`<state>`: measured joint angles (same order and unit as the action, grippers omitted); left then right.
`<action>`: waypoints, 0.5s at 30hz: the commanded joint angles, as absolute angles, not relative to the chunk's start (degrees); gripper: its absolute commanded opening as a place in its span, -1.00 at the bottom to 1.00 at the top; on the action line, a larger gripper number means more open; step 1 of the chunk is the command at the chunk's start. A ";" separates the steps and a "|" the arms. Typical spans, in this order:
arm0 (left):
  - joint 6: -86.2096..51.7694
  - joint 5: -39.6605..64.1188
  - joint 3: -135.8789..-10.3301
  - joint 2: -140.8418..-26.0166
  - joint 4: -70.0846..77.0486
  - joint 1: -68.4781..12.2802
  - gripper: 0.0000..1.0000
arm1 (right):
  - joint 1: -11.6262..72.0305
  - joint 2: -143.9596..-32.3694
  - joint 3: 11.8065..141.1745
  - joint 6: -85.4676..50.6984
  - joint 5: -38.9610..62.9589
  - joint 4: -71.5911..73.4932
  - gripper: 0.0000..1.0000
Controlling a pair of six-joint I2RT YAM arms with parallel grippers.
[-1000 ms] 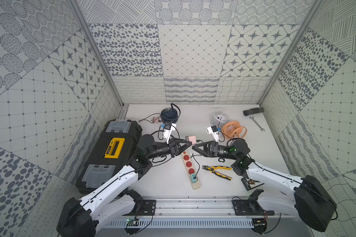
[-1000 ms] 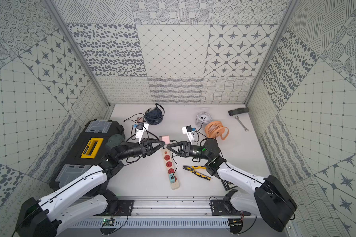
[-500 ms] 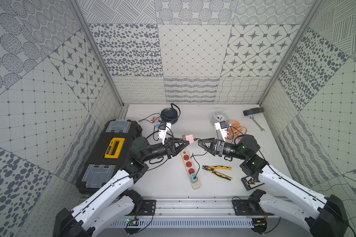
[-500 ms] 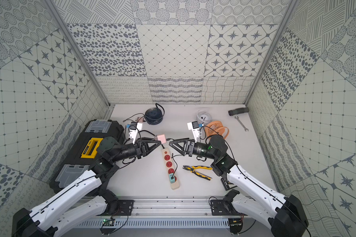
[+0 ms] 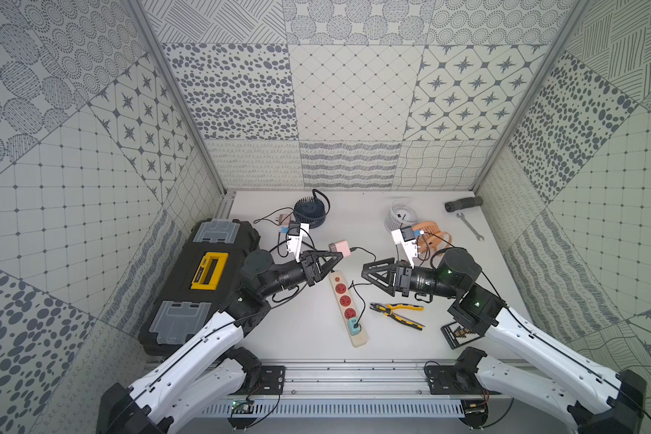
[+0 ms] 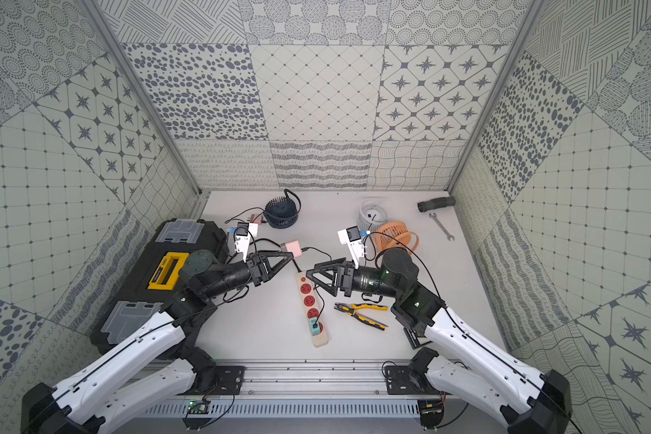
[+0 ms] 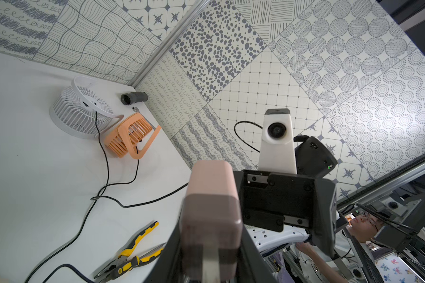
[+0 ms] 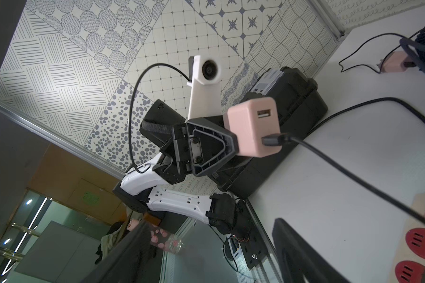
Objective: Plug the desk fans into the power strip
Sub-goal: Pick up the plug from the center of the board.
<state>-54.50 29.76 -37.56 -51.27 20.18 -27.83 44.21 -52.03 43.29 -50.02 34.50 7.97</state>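
Note:
My left gripper (image 5: 339,254) is shut on a pink plug adapter (image 5: 338,248), held in the air just beyond the switch end of the power strip (image 5: 348,304). A black cable runs from the adapter (image 7: 210,196) over the table to the orange desk fan (image 7: 130,137). The cream strip lies flat with red sockets, and a teal plug (image 5: 354,325) fills its near one. My right gripper (image 5: 367,272) stands open and empty, facing the adapter (image 8: 253,125) from a short way off.
A black toolbox (image 5: 203,278) fills the left side. Yellow pliers (image 5: 395,312) and a small black case (image 5: 457,332) lie right of the strip. At the back stand a dark blue fan (image 5: 311,212), a white fan (image 5: 403,218), a wrench (image 5: 468,225) and a black cylinder (image 5: 463,204).
The two grippers have drawn slightly apart. The right arm has pulled back to the right with its jaws open. The left still holds the pink adapter.

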 commanded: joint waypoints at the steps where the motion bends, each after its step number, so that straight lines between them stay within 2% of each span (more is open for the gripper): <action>1: -55.47 31.85 -38.43 -52.47 26.98 -28.31 -1.00 | 45.06 -53.92 44.46 -50.49 33.93 12.91 0.54; 6: -58.13 38.54 -38.00 -53.59 32.54 -28.30 -1.00 | 45.07 -55.98 46.38 -48.75 32.04 15.17 0.40; 15: -60.96 44.89 -38.34 -53.74 37.53 -28.30 -1.00 | 45.00 -58.52 47.06 -47.93 33.16 18.61 0.31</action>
<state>-58.50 37.91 -37.56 -53.54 28.34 -27.83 44.84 -57.43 44.71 -48.99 32.40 13.61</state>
